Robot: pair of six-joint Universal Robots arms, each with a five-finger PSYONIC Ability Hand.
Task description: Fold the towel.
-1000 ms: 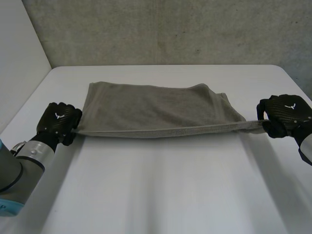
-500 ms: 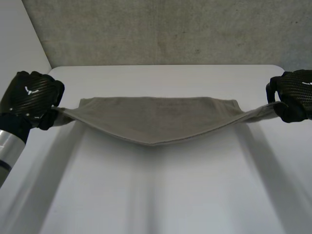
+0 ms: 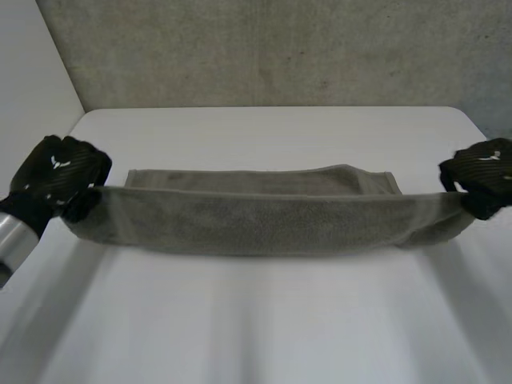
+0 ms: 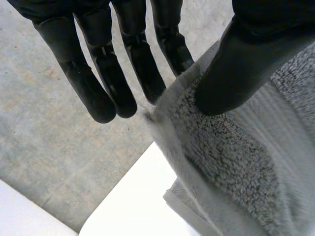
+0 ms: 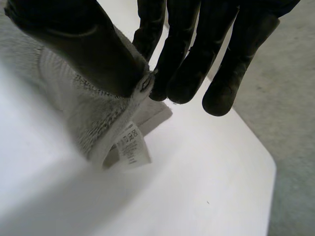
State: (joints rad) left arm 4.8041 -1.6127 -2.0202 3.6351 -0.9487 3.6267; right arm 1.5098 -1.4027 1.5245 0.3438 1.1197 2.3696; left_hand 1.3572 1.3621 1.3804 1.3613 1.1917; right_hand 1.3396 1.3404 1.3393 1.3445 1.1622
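The grey towel (image 3: 264, 228) is stretched in a long band over the white counter (image 3: 256, 320). Its near edge is lifted, and its far part lies flat on the counter behind the raised fold. The left hand (image 3: 58, 174) is at the towel's left end and the right hand (image 3: 482, 174) at its right end, both held above the counter. In the left wrist view the thumb (image 4: 246, 69) presses a corner of the towel against one of the fingers (image 4: 170, 44), while the other fingers reach straight past the cloth (a pinch, not a fist). In the right wrist view that hand's thumb (image 5: 78, 44) clamps the towel's other corner against its fingers (image 5: 184, 64) in the same way. A small white care label (image 5: 130, 147) hangs from the towel's hem just under that grip. The band sags slightly at the towel's middle.
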